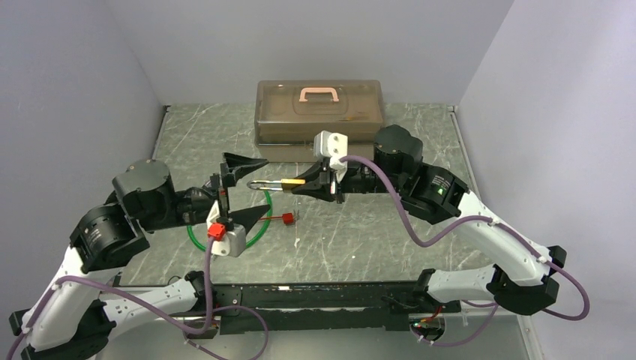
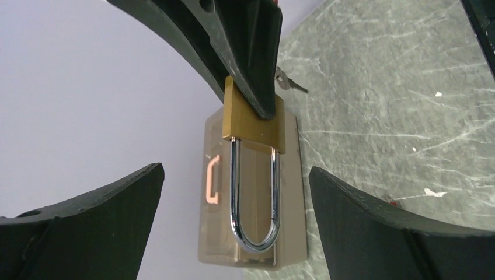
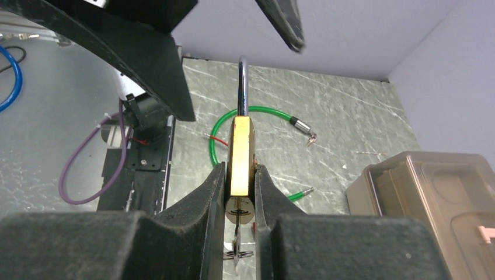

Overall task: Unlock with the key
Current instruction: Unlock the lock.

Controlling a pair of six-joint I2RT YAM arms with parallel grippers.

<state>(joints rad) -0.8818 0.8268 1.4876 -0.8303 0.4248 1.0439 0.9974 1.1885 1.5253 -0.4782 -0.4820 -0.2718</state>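
Right tool (image 3: 239, 172) around brass padlock (image 3: 241, 143)

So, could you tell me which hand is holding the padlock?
The right hand, shut on the padlock by its brass body; the left hand stands wide open, apart from its shackle.

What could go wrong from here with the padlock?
1. Only the right gripper pinches the padlock body; it may twist or slip.
2. The key sits in the keyhole ungripped; it might drop out.
3. The left gripper is open around the shackle, not touching, so nothing steadies it.
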